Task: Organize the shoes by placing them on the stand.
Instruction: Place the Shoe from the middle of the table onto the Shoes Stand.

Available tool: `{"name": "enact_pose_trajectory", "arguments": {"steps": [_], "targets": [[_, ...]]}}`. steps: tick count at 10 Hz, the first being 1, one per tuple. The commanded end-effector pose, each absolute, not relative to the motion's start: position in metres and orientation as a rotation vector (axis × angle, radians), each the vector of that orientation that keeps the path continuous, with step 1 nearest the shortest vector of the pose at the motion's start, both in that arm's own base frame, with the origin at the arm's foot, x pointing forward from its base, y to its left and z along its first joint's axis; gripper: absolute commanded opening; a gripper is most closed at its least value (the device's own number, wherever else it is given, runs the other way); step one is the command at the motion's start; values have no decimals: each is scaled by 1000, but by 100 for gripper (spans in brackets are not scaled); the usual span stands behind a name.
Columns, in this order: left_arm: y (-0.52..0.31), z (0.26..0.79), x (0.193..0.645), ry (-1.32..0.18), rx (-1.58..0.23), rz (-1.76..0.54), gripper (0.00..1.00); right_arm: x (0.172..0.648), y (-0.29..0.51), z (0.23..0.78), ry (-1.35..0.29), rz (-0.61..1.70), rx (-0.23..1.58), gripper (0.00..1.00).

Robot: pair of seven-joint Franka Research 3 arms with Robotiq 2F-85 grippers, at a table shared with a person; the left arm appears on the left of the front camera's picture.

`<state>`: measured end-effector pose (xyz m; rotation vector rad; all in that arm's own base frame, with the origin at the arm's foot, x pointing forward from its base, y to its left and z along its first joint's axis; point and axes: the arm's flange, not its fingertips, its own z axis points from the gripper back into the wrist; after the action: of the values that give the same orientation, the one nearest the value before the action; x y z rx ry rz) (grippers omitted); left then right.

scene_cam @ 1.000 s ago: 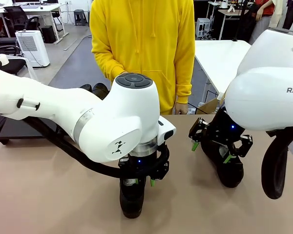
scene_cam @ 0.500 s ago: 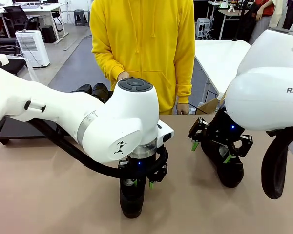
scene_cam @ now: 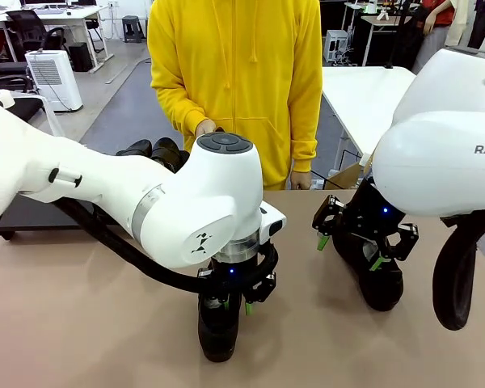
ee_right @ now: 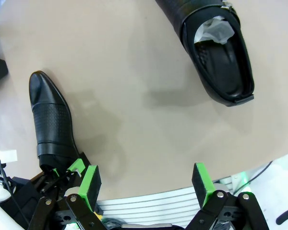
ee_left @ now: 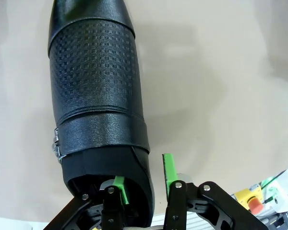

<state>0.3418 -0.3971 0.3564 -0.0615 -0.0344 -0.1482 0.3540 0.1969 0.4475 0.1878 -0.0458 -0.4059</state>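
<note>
On the beige worktop [scene_cam: 81, 323], the left fingers [ee_left: 169, 167] stand narrowly apart astride the heel wall of one black shoe [ee_left: 93, 81], outer finger not touching. The right fingers [ee_right: 202, 184] gape wide over bare worktop, a paper-stuffed shoe [ee_right: 216, 57] lying beyond them.

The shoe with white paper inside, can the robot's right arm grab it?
Probably yes. The right gripper hangs open near the stuffed shoe, with only bare table between them. The other shoe and the left gripper are off to one side.
</note>
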Motion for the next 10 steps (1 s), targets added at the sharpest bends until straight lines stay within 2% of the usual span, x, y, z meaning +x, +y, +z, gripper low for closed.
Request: {"name": "enact_pose_trajectory", "arguments": {"steps": [1,7,8,10], "targets": [[-401,356,343,-39,-40,-119,1,359,197,450,-50,-390,212,100],[-396,341,345,-2,-3,-114,0,359,197,450,-50,-390,212,100],[-395,350,345,-3,-19,-104,0,359,197,450,-50,-390,212,100],[-378,412,333,-39,-79,-188,0,359,197,450,-50,-390,212,100]]}}
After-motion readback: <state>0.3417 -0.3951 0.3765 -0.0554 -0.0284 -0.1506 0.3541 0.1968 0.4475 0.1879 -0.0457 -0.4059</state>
